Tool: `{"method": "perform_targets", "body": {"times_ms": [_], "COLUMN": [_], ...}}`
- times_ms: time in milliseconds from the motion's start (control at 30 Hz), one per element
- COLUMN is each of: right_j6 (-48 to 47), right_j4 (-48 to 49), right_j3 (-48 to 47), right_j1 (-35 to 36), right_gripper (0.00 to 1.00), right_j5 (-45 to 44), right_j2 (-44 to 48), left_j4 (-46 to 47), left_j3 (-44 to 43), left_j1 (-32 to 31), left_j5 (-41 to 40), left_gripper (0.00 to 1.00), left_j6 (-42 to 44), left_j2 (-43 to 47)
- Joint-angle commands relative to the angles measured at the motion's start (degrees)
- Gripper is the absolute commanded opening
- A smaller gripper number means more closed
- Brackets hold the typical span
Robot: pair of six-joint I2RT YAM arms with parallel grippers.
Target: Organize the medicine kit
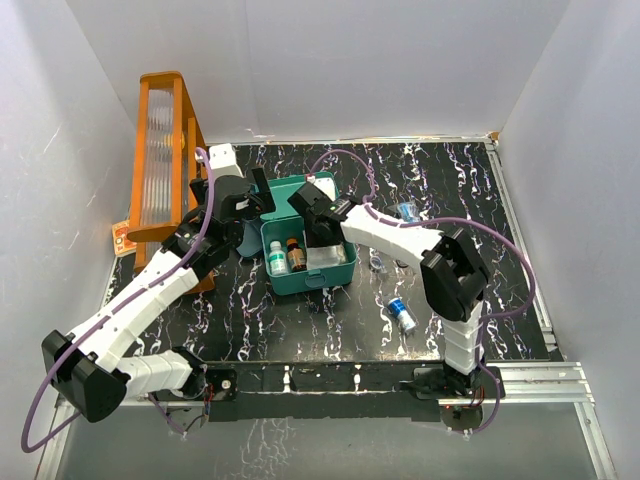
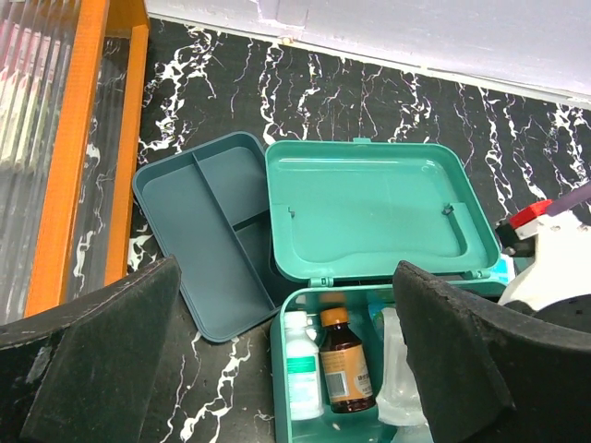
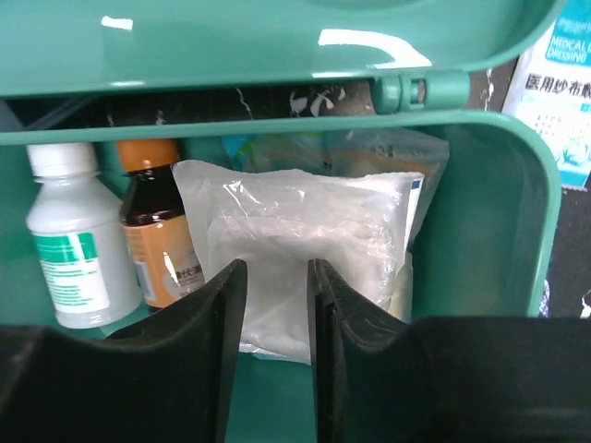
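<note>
While the medicine kit [image 1: 312, 284] sat open near the middle of the dark marbled table [image 1: 300, 325], its lid [image 2: 369, 208] lay thrown back on the far side, hollow side up. A white bottle [image 2: 301, 374] with a green label stood at the left end of the box. Just to its right was a brown bottle [image 2: 344, 369] with an orange cap. A clear plastic packet [image 3: 295, 240] of white material filled most of the remaining space to the right.

The left fingers [image 2: 102, 351] were spread wide and held nothing, hovering high by the far left part of the kit. The right fingers [image 3: 194, 351] reached down into the box from the right side, directly over the plastic packet. They stood close together with only a narrow gap between them. From the wrist view it could not be told whether they pinched the packet or merely hung above it.

A darker divided tray [image 2: 199, 240] lay flat on the table beside the left edge of the lid, partly tucked under it. Farther left, a tall orange rack [image 1: 165, 150] stood at the table's left edge. A white and blue dressing pack [image 3: 563, 92] lay just beyond the kit's far right corner. A small blue and white cylinder [image 1: 402, 314] lay on its side on the table, to the near right and well apart from the kit.
</note>
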State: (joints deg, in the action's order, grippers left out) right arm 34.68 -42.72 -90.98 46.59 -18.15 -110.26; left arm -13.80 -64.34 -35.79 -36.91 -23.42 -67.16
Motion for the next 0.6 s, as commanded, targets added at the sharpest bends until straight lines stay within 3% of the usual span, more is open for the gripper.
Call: {"method": "perform_targets", "body": {"times_ms": [0, 267, 567], "right_j6": [2.16, 0.96, -1.88], "right_j4": [-3.64, -4.97, -2.29], "right_j3": [-2.56, -3.24, -3.21], "right_j1": [-0.38, -2.08, -2.61], "right_gripper": [0.34, 0.52, 0.50], "right_j5": [-3.08, -4.90, -0.87], "right_j2": [-1.53, -5.39, -5.15], "left_j4": [-0.01, -0.07, -0.47], "left_j3": [0.06, -0.18, -0.33], "left_j1": [0.30, 0.48, 0.63], "left_j5": [-1.77, -1.99, -1.48], "left_gripper": [0.98, 0.99, 0.99], "left_j6": [-0.47, -0.25, -0.39], "left_j2": [2.55, 2.24, 2.20]}}
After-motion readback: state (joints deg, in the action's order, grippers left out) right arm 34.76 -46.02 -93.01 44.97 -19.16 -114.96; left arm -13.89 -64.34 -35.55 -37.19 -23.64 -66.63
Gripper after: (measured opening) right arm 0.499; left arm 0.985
